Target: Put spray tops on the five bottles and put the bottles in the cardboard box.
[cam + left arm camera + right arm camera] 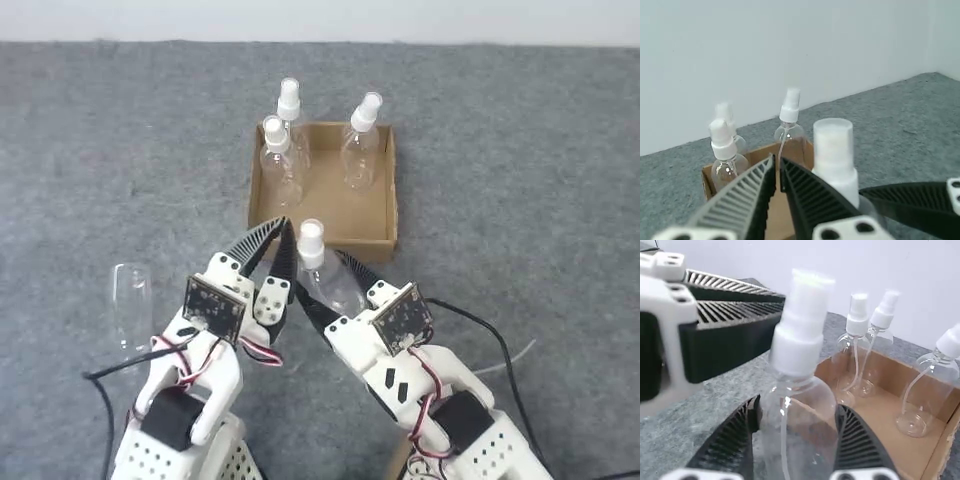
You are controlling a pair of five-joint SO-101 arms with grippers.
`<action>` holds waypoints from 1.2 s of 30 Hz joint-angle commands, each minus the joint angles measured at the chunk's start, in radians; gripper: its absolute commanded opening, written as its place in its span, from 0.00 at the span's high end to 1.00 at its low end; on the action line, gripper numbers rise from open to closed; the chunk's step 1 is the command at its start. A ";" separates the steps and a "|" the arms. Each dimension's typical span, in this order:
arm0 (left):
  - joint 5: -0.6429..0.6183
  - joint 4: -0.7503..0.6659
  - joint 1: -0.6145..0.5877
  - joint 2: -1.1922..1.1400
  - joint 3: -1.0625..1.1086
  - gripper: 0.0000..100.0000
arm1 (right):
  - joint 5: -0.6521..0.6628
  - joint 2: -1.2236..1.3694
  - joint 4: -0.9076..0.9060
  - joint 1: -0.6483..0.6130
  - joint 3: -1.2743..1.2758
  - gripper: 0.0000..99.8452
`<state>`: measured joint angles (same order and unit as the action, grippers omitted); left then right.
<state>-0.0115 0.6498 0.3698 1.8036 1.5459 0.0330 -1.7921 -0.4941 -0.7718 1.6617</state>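
My right gripper is shut on a clear bottle that stands upright just in front of the cardboard box. A white spray top sits on the bottle's neck. My left gripper is right beside that top, with its black fingers shut on nothing. In the right wrist view the bottle sits between my ribbed fingers. Three capped bottles stand in the box. A clear bottle without a top lies on the carpet at the left.
Grey carpet covers the table around the box. The front right part of the box floor is bare. Cables trail by the right arm's base. A pale wall runs along the far edge.
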 commanded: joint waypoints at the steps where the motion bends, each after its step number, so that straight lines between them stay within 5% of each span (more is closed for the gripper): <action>1: 0.035 0.005 0.032 0.017 -0.007 0.99 | 0.011 -0.024 0.005 -0.016 0.015 0.98; 21: 0.150 0.150 0.230 0.017 -0.031 0.98 | 0.011 -0.022 -0.004 -0.012 0.020 0.98; 36: 0.069 0.193 -0.106 0.018 -0.200 0.99 | 0.011 -0.022 -0.054 0.058 0.021 0.99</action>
<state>0.0760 0.8370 0.3498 1.8067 1.4385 0.0330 -1.7921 -0.5278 -0.7258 1.6617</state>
